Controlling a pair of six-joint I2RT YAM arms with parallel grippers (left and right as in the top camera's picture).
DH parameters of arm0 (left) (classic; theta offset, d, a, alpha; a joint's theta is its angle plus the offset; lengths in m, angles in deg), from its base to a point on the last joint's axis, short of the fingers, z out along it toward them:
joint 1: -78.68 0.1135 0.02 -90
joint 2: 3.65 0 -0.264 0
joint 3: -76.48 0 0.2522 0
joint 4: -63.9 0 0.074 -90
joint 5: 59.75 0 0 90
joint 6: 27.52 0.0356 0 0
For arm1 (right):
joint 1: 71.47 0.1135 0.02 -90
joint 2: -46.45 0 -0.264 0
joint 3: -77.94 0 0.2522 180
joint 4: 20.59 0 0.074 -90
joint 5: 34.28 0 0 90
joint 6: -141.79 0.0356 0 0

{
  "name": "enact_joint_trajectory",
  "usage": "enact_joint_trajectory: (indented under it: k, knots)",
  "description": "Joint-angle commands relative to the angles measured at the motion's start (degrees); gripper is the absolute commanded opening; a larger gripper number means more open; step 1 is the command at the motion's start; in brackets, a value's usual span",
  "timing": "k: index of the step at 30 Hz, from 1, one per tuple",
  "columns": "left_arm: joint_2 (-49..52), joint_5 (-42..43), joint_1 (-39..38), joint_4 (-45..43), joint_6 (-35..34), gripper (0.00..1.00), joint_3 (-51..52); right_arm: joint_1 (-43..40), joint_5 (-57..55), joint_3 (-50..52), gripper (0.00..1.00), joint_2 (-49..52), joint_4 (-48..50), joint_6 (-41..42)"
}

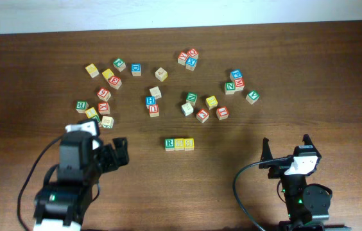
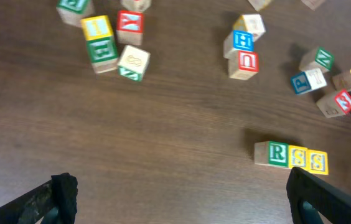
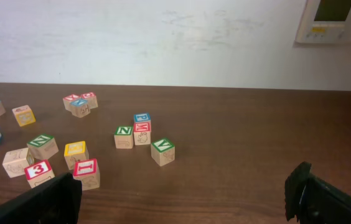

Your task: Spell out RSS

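A green R block and two yellow S blocks stand side by side in a row at the table's front middle, reading R S S. The row also shows in the left wrist view, with the R block left of the S blocks. My left gripper is open and empty, to the left of the row. My right gripper is open and empty at the front right, apart from all blocks.
Several loose letter blocks lie scattered across the far half of the table: a cluster at the left, a blue H block just behind a red U block in the middle, a group at the right. A white wall stands behind.
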Motion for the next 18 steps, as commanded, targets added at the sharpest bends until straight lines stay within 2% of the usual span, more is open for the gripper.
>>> enact_joint_trajectory:
  k: [1,11,18]
  knots:
    - [-7.65,0.87,4.2,0.22,0.92,0.99,2.93,0.37,-0.31,0.52,0.98,-0.7,0.0,0.44]
    - [-23.02,0.96,8.59,0.09,6.38,0.99,9.62,0.37,-0.33,0.52,0.98,-0.7,-0.02,0.44]
    - [-30.49,3.26,8.59,-5.75,12.5,0.99,16.02,0.37,-0.33,0.52,0.98,-0.7,-0.02,0.44]
